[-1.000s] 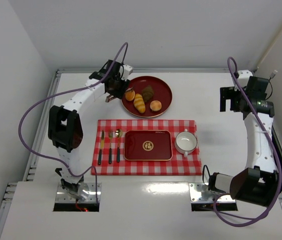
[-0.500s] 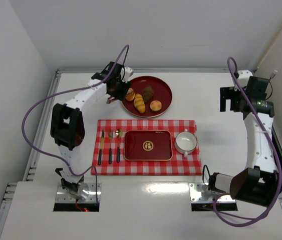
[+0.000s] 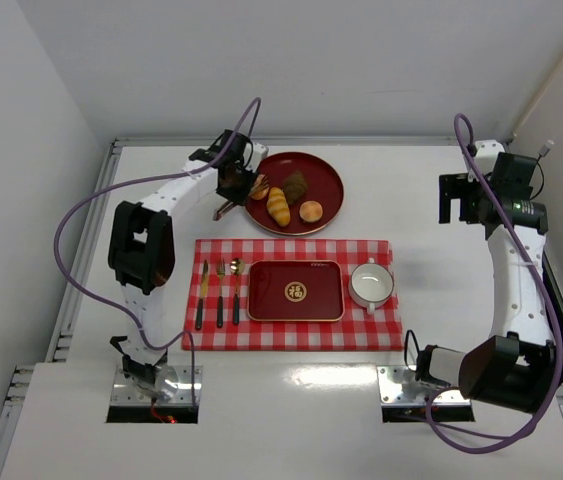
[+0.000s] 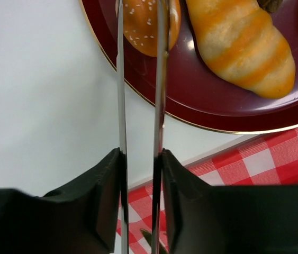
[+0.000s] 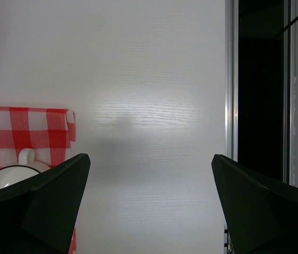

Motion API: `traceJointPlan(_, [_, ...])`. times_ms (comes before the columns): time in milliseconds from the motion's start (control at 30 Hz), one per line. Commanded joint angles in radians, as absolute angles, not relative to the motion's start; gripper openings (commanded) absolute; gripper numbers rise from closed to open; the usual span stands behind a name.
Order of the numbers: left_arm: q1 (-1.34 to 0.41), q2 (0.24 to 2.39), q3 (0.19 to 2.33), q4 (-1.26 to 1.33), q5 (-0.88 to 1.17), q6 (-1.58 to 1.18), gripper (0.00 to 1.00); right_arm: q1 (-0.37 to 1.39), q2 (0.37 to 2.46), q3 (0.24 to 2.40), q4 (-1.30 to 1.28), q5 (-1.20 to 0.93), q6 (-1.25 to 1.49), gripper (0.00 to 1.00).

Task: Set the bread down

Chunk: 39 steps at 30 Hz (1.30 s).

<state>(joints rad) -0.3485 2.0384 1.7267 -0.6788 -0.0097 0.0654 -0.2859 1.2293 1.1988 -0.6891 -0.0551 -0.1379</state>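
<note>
In the left wrist view the top edge cuts off the tips of the tongs in the left gripper (image 4: 140, 13), so it cannot be told if they pinch the seeded bun (image 4: 143, 32). The bun loses its upper part there too, and one arm of the tongs covers a strip of it. The ridged roll (image 4: 244, 47) and the plate (image 4: 201, 106) are also cut, and of the dark piece (image 4: 271, 4) only a corner shows. In the right wrist view the cup (image 5: 16, 165) sits mostly behind a finger (image 5: 43, 206) of the right gripper (image 5: 150, 157).

The plate (image 3: 327, 174) with the bread (image 3: 311, 211) lies behind the cloth (image 3: 291, 335); on the cloth: cutlery (image 3: 219, 295) left, tray (image 3: 262, 301) centre, cup (image 3: 371, 284) right.
</note>
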Motion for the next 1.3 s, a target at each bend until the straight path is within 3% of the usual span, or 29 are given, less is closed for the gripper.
traceJointPlan(0, [-0.354,1.993,1.738,-0.66,-0.023,0.057,0.23,-0.291,1.201,1.204,-0.667,-0.069,-0.138,1.0])
traceJointPlan(400, [-0.354,1.767,1.729,-0.713,0.009,0.098,0.18,-0.291,1.221,1.204,-0.658,-0.069,-0.138,1.0])
traceJointPlan(667, [-0.397,1.458,1.387,-0.744,0.097,0.271,0.16,-0.291,1.255,1.204,-0.637,-0.058,-0.167,1.0])
traceJointPlan(933, [-0.558,1.235,1.247,-0.84,0.106,0.311,0.16,-0.291,1.298,1.204,-0.627,-0.011,-0.198,1.0])
traceJointPlan(1267, [-0.853,1.304,1.138,-0.809,0.043,0.267,0.16,-0.291,1.361,1.259,-0.637,0.015,-0.187,1.0])
